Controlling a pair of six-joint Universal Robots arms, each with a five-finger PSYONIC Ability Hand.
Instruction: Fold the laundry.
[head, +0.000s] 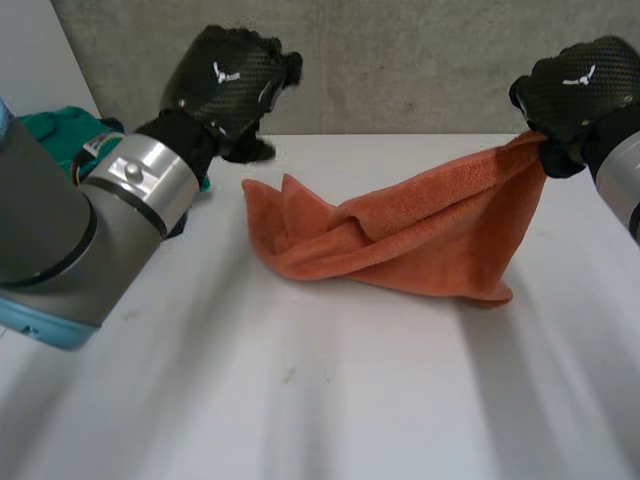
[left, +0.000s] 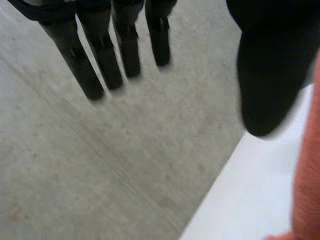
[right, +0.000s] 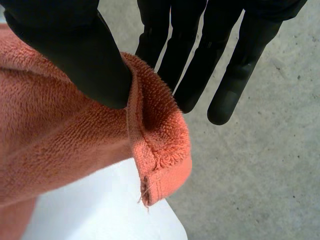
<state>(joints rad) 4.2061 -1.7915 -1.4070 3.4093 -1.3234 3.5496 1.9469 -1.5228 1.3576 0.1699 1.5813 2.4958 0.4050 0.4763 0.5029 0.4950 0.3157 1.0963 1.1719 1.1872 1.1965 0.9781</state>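
One corner of the orange towel (head: 420, 235) hangs pinched in the right hand (head: 580, 85) above the counter (head: 330, 400); the left hand (head: 225, 80) hovers, fingers straight.

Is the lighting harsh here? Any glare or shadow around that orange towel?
Head view: soft light, no glare on the white table; the orange towel casts a thin shadow under its lower edge. Right wrist view: the towel's crease beside the right robot hand is darker.
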